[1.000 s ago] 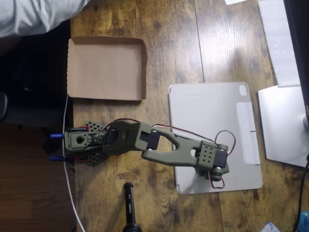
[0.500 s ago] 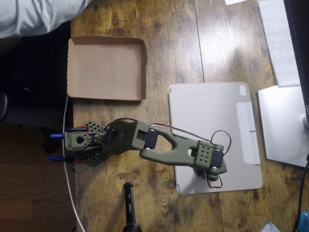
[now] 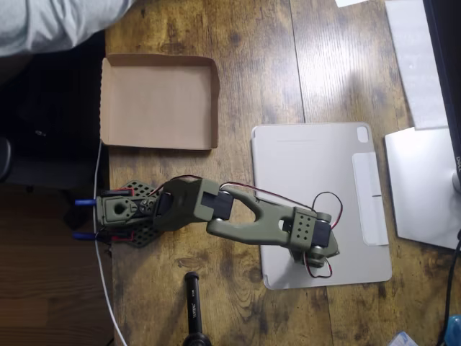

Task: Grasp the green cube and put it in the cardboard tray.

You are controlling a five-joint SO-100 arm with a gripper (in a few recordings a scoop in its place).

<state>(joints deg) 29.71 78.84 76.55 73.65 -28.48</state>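
In the overhead view the olive-green arm reaches right from its base [image 3: 119, 210] across the wooden table. Its gripper [image 3: 315, 252] hangs over the lower part of the flat grey tablet cover [image 3: 317, 166]. The wrist block hides the fingers from above, so I cannot tell how the jaws stand. The green cube is hidden from this view. The cardboard tray [image 3: 158, 101] lies at the upper left, brown and shallow with low rims, with nothing in it, well away from the gripper.
A black cylindrical object [image 3: 193, 303] stands near the bottom edge below the arm. White paper and a pale flat device [image 3: 421, 184] lie at the right. Grey cloth [image 3: 57, 21] covers the top left corner. A white cable [image 3: 104, 281] runs down the table's left edge.
The forearm and wrist have shifted slightly to the left over the tablet cover. The tray has not moved.
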